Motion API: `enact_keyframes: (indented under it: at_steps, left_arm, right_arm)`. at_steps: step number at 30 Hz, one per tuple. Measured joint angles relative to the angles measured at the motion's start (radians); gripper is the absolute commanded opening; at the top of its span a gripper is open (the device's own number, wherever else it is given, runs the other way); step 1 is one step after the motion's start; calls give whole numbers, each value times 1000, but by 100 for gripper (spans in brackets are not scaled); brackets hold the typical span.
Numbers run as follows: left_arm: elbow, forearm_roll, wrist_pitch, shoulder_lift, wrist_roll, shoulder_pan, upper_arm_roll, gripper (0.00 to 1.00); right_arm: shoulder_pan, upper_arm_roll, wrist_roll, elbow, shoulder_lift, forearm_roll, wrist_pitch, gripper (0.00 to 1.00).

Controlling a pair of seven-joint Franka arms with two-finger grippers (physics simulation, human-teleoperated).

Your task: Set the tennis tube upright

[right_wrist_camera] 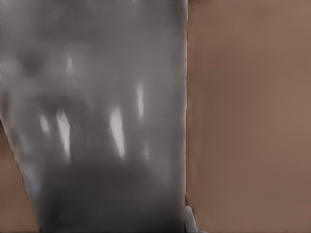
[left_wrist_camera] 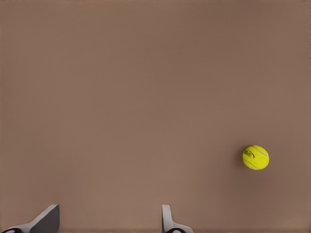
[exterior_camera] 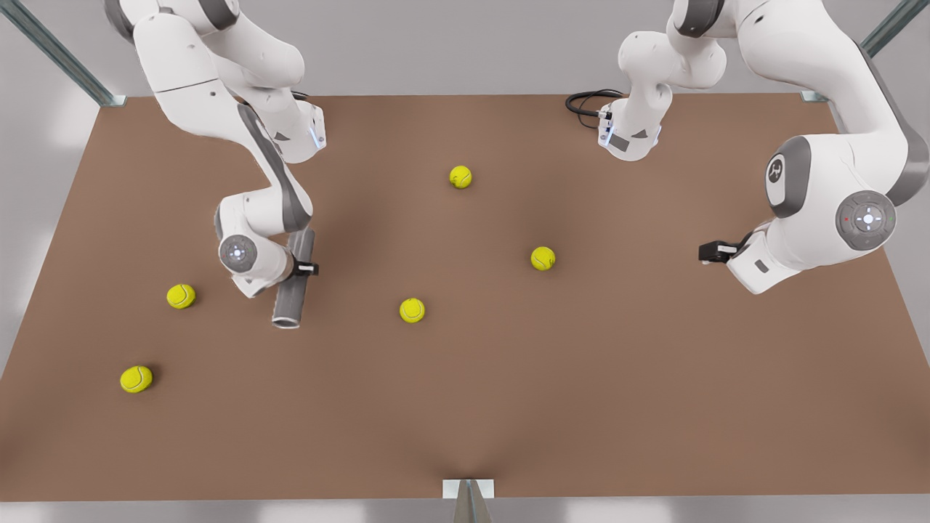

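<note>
At the front view's left, we see our right gripper point(exterior_camera: 304, 269) with its fingers clenched around the plain grey metallic hollow cylinder that is the tennis tube point(exterior_camera: 293, 283). The tube is gripped near its middle and slants over the brown table point(exterior_camera: 581, 407), its lighter open rim pointing toward the camera; we cannot tell whether that lower end touches the table. In the right wrist view the tube's grey wall point(right_wrist_camera: 97, 121) looms close, with brown table beside it.

At the front view's right, our left gripper point(exterior_camera: 708, 252) hangs above the table, well apart from the tube, waiting. Its two dark fingers point(left_wrist_camera: 46, 221) stand spread with nothing between them, and a yellow-green tennis ball point(left_wrist_camera: 255, 157) lies on the table beyond them.

Five yellow-green tennis balls lie scattered on the table; the nearest to the tube point(exterior_camera: 412, 310) sits toward the front view's left of its rim.
</note>
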Motion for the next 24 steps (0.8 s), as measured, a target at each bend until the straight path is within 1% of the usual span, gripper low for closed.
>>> enact_keyframes:
  at_steps: [3, 6, 8, 15, 17, 21, 24]
  left_arm:
    - [0, 0, 4, 2, 0, 0, 0, 100]
    - [0, 0, 4, 2, 0, 0, 0, 100]
    - [0, 0, 4, 2, 0, 0, 0, 100]
    - [0, 0, 6, 3, 0, 0, 0, 100]
    - [0, 0, 6, 3, 0, 0, 0, 100]
    - [0, 0, 6, 3, 0, 0, 0, 100]
    - [0, 0, 7, 5, 2, 0, 0, 100]
  right_arm:
    - [109, 0, 1, 91, 4, -14, -64, 71]
    - [231, 0, 1, 153, 11, -114, -66, 71]
    - [298, 0, -24, 188, 50, -142, -66, 71]
    - [372, 0, -341, 331, 160, -239, -65, 71]
    - [411, -1, -375, 381, 190, -252, -65, 71]
    - [473, -2, -408, 543, 303, -255, -87, 72]
    - [524, -3, -411, 703, 409, -258, -150, 72]
